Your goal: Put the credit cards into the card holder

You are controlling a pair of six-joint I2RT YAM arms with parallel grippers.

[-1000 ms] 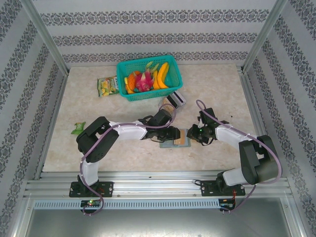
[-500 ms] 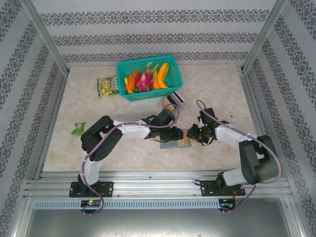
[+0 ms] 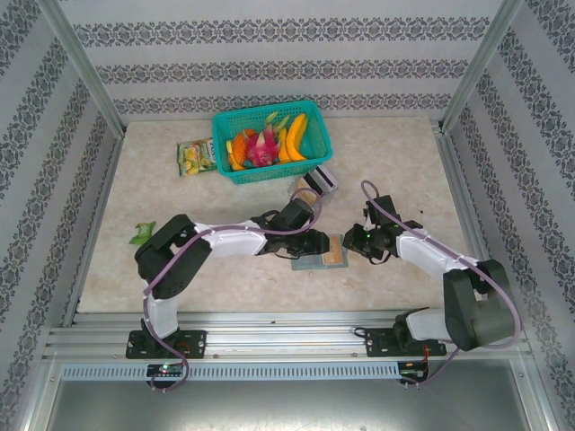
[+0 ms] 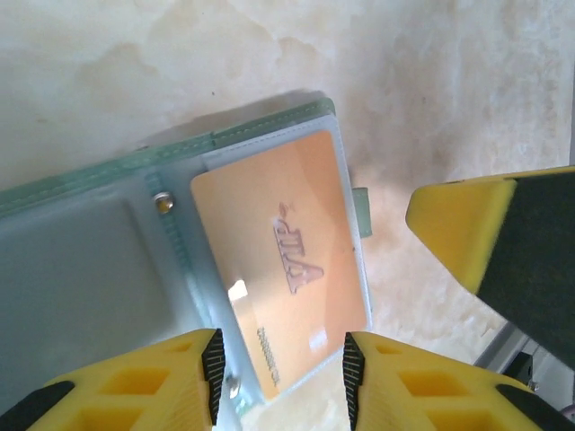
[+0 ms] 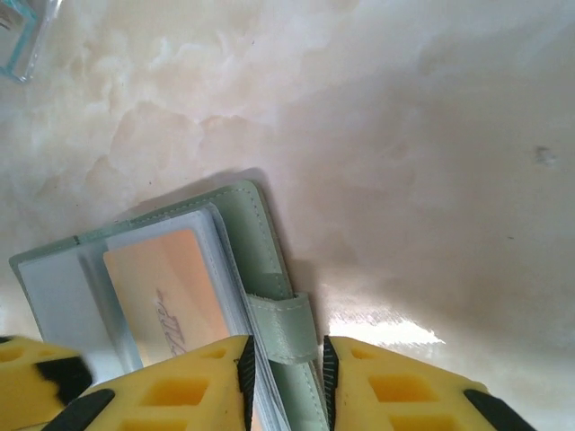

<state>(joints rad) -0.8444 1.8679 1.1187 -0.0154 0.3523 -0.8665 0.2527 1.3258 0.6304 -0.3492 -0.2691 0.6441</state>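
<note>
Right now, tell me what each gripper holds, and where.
Cannot tell. Left fingers straddle the card's near edge; right fingers straddle the holder's strap edge. Contact unclear.

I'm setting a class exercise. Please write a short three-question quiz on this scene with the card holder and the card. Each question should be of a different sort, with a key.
1. True or false: the card holder lies folded shut.
2. Which colour is the card lying in the card holder? A orange, B black, C white.
3. Fill in: the left hand above that card is ____ (open or shut).
Key: 1 false; 2 A; 3 open.
</note>
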